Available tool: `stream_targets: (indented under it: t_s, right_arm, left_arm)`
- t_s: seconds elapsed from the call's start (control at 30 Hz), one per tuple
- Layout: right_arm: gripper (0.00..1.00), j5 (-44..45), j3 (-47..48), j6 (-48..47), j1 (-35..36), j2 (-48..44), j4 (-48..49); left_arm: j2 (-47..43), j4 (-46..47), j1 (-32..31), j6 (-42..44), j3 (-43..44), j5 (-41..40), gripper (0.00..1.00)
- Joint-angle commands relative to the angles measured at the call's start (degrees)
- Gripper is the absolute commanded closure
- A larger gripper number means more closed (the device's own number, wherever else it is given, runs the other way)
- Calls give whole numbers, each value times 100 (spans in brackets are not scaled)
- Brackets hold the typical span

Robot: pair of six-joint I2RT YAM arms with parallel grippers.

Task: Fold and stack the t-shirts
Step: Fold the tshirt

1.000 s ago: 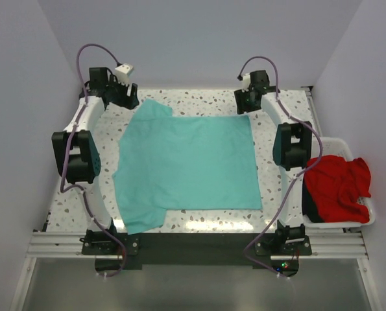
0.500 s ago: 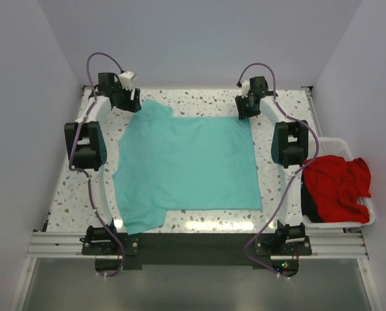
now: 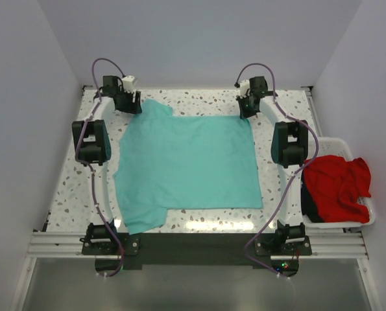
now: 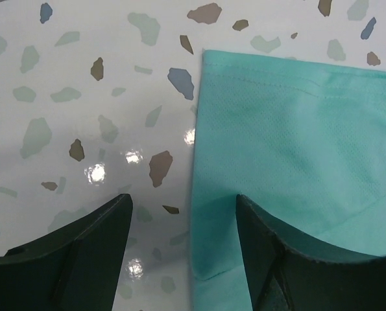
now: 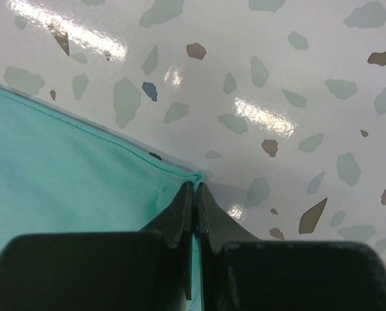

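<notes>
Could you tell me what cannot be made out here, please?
Top view: the red t-shirt's shape, bunched in the basket.
Right wrist view: how much teal t-shirt the right gripper pinches; its jaws cover it.
Left wrist view: shirt hem, cut off behind the left gripper.

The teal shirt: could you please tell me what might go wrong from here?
The right gripper pinches the teal shirt by only the tip of a corner, so it may slip out. The left gripper is open over the fabric's edge; lifting before it closes could skew the shirt.
</notes>
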Motion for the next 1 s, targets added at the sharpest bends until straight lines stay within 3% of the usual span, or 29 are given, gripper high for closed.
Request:
stream_targets:
  t_s: [0.0,0.27,0.57,0.8,0.97]
  right_arm:
    - [100,-116,154,-173,-44,139,-257]
    - [100,-81,146,-234,-35,113,-328]
    - [100,-89,207,-252,-44,104,-381]
    - [100,-124,190,-261,-35,34,-381]
    - [100,-98,163,-287,-61,-220,-329]
  left_arm:
    - [205,-36,16,-220,468,166,31]
    - [689,-247,-142,-396,1074,228,42]
    - [786,-265,-291,-361,1005,96,54]
    - [707,-195,-256,-422,1013,-89,75]
    - [391,51,-203,-466,908,315,92]
